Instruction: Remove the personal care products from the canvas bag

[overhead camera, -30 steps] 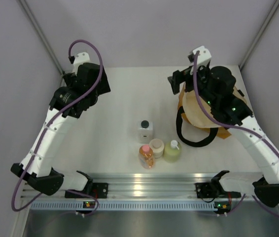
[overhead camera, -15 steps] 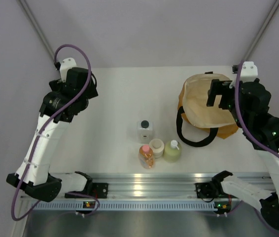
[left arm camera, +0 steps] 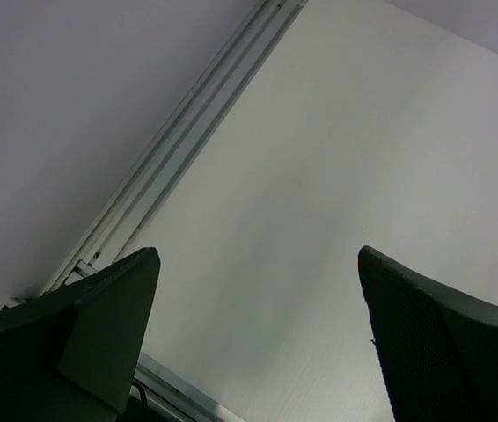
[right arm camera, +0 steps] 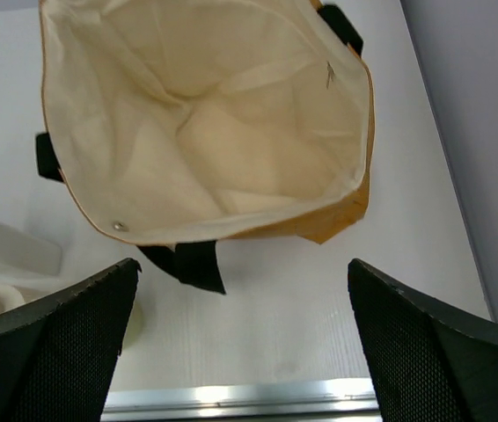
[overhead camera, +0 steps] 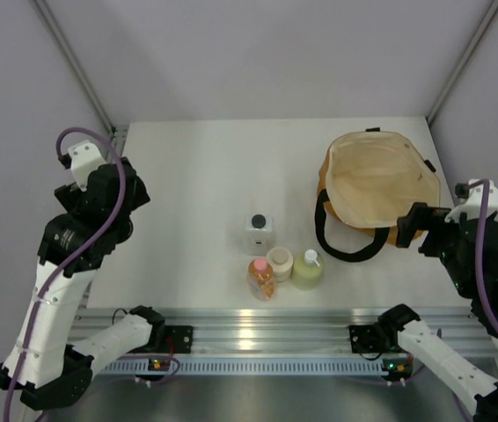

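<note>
The mustard canvas bag (overhead camera: 374, 186) lies open at the back right, its cream lining (right arm camera: 205, 114) showing nothing inside. The white squarish bottle (overhead camera: 259, 233), the orange bottle with pink cap (overhead camera: 261, 277), the cream round jar (overhead camera: 280, 262) and the pale green bottle (overhead camera: 307, 269) stand together on the table near the front middle. My right gripper (right arm camera: 242, 274) is open and empty, above the table just in front of the bag. My left gripper (left arm camera: 258, 259) is open and empty over the table's left edge, far from the bottles.
The bag's black loop handle (overhead camera: 346, 248) lies on the table beside the green bottle. A metal rail (overhead camera: 267, 330) runs along the front edge. Grey walls close in the table on the left, back and right.
Both arms have pulled back toward the front and outward: the left arm to the left edge, the right arm off the bag to its front right. The bag now lies uncovered.
</note>
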